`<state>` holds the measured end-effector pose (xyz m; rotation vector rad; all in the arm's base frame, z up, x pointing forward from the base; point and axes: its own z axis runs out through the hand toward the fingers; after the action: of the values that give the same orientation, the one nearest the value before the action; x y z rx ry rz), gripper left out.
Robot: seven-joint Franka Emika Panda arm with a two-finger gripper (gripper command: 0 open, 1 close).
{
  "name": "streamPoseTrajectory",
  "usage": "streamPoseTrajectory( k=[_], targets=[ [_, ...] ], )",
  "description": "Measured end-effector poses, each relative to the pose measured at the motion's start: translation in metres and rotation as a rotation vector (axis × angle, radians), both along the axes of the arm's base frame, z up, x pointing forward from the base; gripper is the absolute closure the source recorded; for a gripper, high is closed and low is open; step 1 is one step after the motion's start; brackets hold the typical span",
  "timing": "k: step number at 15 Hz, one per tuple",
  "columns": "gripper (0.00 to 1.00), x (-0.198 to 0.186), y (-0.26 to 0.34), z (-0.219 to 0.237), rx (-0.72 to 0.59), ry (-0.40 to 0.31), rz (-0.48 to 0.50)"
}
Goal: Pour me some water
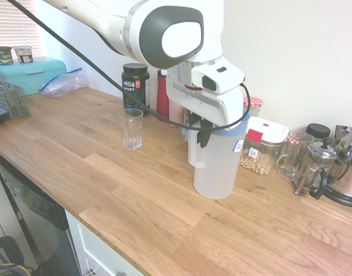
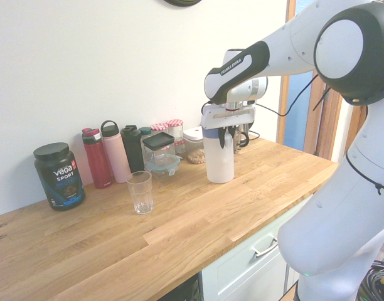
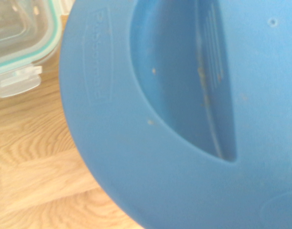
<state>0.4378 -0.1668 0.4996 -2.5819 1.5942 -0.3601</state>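
Note:
A tall frosted-white pitcher [image 1: 217, 169] with a blue lid [image 3: 160, 119] stands upright on the wooden counter [image 1: 107, 190]. My gripper [image 1: 200, 133] comes down from above and is shut on the pitcher's white handle [image 1: 194, 152], just below the lid. The water cannot be made out through the frosted wall. A small clear drinking glass [image 1: 131, 129] stands upright on the counter, a short way from the pitcher on its handle side. The second exterior view shows the same pitcher [image 2: 219, 162], gripper [image 2: 226, 135] and glass [image 2: 140, 192]. In the wrist view the blue lid fills most of the picture.
Along the wall stand a black Vega Sport tub [image 1: 136, 85], several bottles [image 2: 110, 153], food containers [image 1: 263, 150], a glass mug [image 1: 291, 156] and a French press [image 1: 316, 168]. A teal-rimmed box [image 3: 17, 43] sits close behind the pitcher. A dish rack [image 1: 9, 99] is at the far left.

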Motion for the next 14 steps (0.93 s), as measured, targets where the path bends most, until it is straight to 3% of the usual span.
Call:
streamPoseTrajectory(
  k=[5, 10, 14],
  targets=[
    [1.00, -0.030, 0.012, 0.046, -0.008, -0.020, 0.077],
    [1.00, -0.066, 0.053, 0.079, -0.013, 0.024, 0.380],
    [1.00, -0.071, 0.085, 0.069, -0.038, 0.081, 0.628]
  ],
)
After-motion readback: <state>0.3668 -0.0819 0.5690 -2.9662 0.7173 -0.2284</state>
